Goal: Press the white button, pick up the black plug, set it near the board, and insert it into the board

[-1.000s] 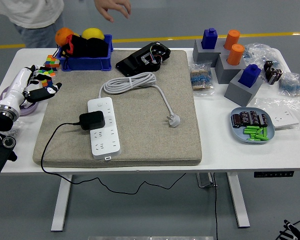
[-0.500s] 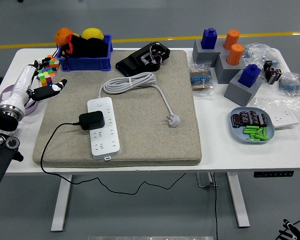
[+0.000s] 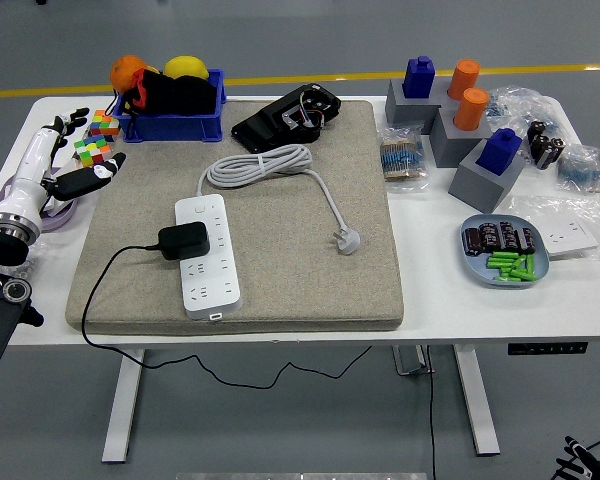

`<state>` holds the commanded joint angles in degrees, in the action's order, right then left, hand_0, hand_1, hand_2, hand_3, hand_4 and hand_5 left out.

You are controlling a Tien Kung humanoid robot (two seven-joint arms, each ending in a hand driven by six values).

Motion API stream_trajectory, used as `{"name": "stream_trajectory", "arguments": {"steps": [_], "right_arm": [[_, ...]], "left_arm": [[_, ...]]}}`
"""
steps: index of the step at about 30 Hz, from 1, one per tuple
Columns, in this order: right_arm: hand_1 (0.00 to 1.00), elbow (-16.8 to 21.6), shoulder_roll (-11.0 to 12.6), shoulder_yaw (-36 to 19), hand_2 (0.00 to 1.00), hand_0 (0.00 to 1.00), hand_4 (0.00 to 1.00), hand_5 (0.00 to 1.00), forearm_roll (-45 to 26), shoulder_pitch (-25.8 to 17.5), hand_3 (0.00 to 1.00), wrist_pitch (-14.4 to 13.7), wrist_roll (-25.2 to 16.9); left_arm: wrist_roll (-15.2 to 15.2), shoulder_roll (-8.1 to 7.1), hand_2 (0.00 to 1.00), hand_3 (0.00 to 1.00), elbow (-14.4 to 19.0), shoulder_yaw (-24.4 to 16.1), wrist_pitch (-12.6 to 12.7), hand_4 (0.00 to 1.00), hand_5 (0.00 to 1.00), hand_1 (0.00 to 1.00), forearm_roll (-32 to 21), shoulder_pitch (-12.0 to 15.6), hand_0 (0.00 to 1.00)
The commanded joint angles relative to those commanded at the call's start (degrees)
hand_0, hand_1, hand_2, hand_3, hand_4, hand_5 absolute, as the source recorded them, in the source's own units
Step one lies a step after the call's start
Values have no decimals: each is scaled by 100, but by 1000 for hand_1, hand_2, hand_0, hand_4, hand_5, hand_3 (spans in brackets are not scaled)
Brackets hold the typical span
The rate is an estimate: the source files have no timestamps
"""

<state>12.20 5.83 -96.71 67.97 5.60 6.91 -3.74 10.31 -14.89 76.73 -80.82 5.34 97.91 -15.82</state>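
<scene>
The black plug (image 3: pixel 184 240) sits plugged into the white board (image 3: pixel 208 255) on the grey mat (image 3: pixel 280 270), its cord trailing off the mat's left side. The left hand (image 3: pixel 55 160) hovers over the table's left edge beside the cubes (image 3: pixel 97 137), fingers spread wide and holding nothing. The board's own white plug (image 3: pixel 348 240) lies on the mat.

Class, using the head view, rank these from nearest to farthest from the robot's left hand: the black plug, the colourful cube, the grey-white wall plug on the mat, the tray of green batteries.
From the left hand:
1. Colourful cube, just beside the fingers, far-left.
2. Black plug, seated on the power strip, left of centre.
3. Grey-white wall plug, mid-mat.
4. Tray of green batteries, right side.
</scene>
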Motion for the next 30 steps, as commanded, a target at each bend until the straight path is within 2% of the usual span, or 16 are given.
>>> {"name": "stream_trajectory", "arguments": {"steps": [2,9,15,21,30], "right_arm": [[604,7,11,-6,551,723,736,490,-8,0,665,-14,-4],[604,17,1,57,551,723,737,490,-49,4,665,-14,1],[604,9,18,82,551,723,737,490,-59,3,665,-10,12],[604,9,18,108,551,723,738,492,-77,4,665,-6,14],[605,2,9,65,551,724,738,494,-53,-39,666,-3,19]], "left_arm": [[15,-33,915,902,-8,39,-10,799,246,958,-15,-18,927],[40,92,915,900,44,7,-83,800,241,956,-21,27,926],[129,8,912,899,-15,308,-219,802,240,955,-121,-50,924],[93,114,909,897,69,210,-204,802,231,955,-88,-16,924],[55,181,908,892,54,198,-230,797,213,953,-111,86,924]]}}
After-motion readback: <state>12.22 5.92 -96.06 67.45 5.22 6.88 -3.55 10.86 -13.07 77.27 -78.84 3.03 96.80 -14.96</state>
